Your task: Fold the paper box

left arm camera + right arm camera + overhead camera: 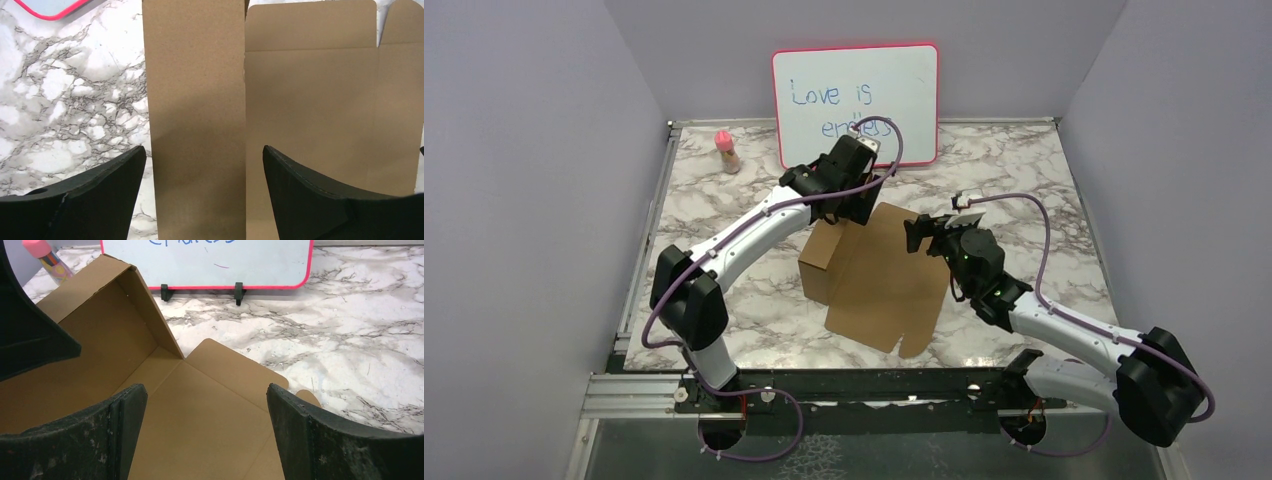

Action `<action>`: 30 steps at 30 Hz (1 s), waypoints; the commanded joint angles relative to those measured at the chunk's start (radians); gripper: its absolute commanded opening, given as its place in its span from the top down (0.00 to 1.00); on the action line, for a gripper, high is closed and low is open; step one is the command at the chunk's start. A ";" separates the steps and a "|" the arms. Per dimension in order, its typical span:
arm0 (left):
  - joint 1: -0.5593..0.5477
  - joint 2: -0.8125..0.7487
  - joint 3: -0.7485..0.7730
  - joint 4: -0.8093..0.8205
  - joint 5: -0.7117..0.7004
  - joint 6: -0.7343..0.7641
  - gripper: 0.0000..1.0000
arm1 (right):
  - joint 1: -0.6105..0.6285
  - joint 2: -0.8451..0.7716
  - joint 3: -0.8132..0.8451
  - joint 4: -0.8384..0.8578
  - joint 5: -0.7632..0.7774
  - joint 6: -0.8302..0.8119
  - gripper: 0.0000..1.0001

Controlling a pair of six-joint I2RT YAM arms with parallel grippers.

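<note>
Half-folded paper box [879, 280] sat mid-desk [1044, 190], with both arms poised over it.
Its left wall stood raised while the rest lay flat. The left arm stretched forward from its base with the wrist bent down, and the left pincer [204, 150] was spread wide above the raised wall, grasping nothing. The right arm reached in from the right, and the right pincer [206, 387] was likewise released, low over the flat sheet and facing the whiteboard [856, 100].

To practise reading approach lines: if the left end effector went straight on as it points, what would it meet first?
Probably the paper box: its folded-up panel lies straight ahead of the left end effector, between its open jaws; depth is unclear.
</note>
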 commanded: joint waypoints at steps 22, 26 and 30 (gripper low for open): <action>0.263 -0.172 -0.181 0.182 0.413 -0.082 0.39 | -0.007 -0.079 0.039 -0.030 -0.060 -0.005 0.05; 0.375 -0.241 -0.303 0.294 0.530 -0.147 0.39 | -0.007 -0.119 0.085 -0.086 -0.109 -0.018 0.05; 0.482 -0.301 -0.442 0.439 0.691 -0.250 0.39 | -0.007 -0.151 0.142 -0.142 -0.181 -0.026 0.05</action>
